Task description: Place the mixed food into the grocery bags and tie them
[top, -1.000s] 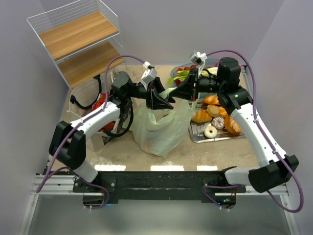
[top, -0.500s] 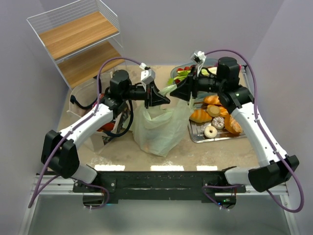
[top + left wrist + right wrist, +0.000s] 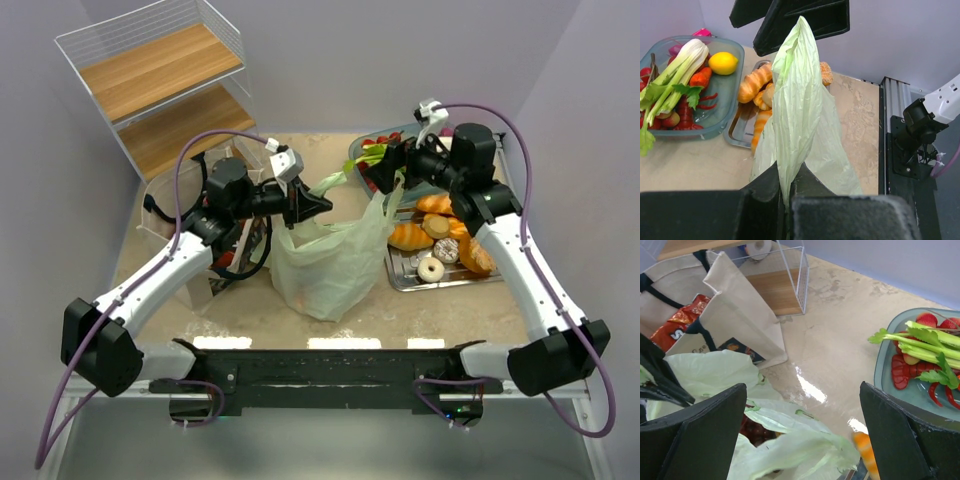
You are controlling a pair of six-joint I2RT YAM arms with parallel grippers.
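The pale-green grocery bag [image 3: 325,265] stands mid-table. My left gripper [image 3: 320,206] is shut on one of its handles, and the left wrist view shows the film [image 3: 795,100] pinched between the jaws of that gripper [image 3: 788,172]. My right gripper [image 3: 386,168] hangs open above the bag's right side, holding nothing. Between its spread fingers [image 3: 695,435] lies the slack bag mouth [image 3: 790,450] with dark grapes [image 3: 752,427] inside. The beige tote [image 3: 190,235] with red snack packets [image 3: 680,325] sits at the left.
A metal tray [image 3: 400,278] with croissants [image 3: 412,237] and doughnuts [image 3: 431,268] lies right of the bag. Behind it a teal dish [image 3: 725,117] holds leek, a lemon [image 3: 723,63], strawberries and red pepper. A wire shelf [image 3: 160,80] fills the back left corner.
My right gripper opened, let go of the bag's right handle and drew back right. My left gripper shut on the left handle and pulled it leftward.
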